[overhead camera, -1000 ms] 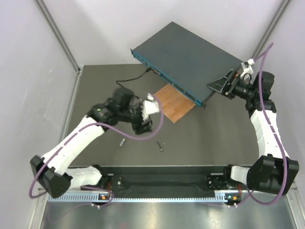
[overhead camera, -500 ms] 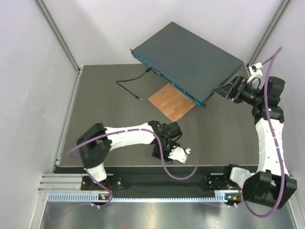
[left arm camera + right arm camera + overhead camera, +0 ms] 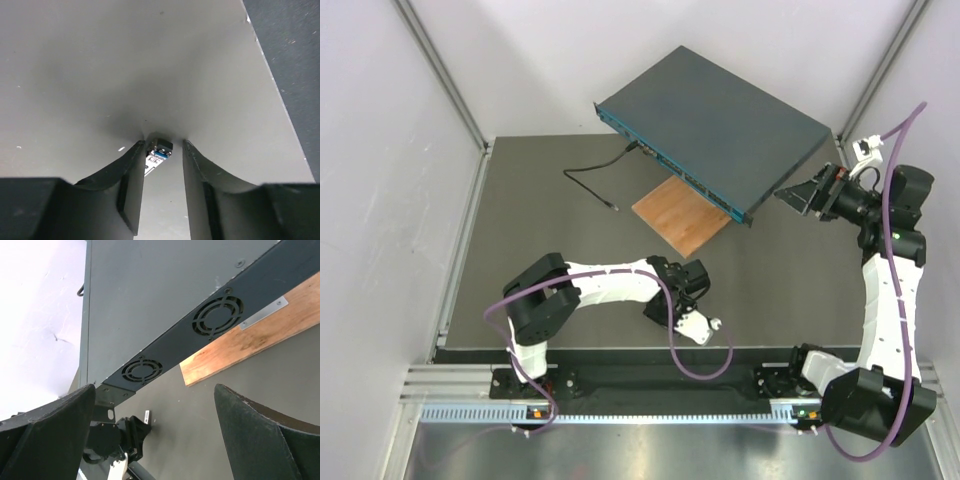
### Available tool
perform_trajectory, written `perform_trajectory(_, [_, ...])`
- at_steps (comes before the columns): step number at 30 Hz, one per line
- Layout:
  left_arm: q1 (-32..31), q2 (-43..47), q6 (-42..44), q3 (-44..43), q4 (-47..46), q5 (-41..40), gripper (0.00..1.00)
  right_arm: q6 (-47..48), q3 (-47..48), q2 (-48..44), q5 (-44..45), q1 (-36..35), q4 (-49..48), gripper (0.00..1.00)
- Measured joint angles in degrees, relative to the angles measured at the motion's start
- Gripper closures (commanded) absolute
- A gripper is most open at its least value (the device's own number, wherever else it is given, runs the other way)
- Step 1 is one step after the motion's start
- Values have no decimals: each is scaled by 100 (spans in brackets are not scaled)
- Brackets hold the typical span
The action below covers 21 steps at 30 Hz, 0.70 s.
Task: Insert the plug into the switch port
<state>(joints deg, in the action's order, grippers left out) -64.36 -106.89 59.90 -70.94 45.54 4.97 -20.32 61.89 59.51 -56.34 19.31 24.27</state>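
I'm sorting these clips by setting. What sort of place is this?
Probably a robot lab test cell: white walls around a dark table, two arms bolted at its edge, a network switch on it.

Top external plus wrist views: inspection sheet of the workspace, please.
Surface: dark grey mat.
Job's things: switch at the back; plug lying on the mat.
Clutter: wooden board, partly under the switch.
Claws: left claw open, straddling the plug; right claw open, empty, beside the switch.
Cables: black cable from the switch's front, far end loose; purple cables on both arms.
Surroundings: white walls, metal frame posts.
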Motion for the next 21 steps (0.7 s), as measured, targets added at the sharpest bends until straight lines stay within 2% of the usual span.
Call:
perform_trajectory(4, [-22, 15, 136, 103, -61, -83, 76, 66, 7, 0, -55, 0, 24, 0])
perform_trajectory(5, [-44, 26, 160, 127, -46, -101, 86, 81, 7, 0, -59, 0, 35, 0])
perform_trajectory(8, [-70, 74, 238, 175, -50, -118, 100, 120, 17, 0, -81, 0, 81, 0])
perform_trajectory(14, [-35, 647, 350, 411, -4, 81, 100, 396, 479, 22, -186, 52, 492, 0])
perform_trajectory(17, [-26, 1648, 439, 509, 103, 350, 100, 632, 960, 37, -317, 72, 750, 0])
perform_trajectory(21, [-26, 3574, 651, 658, -144, 778, 100, 828, 1572, 83, -662, 37, 944, 2])
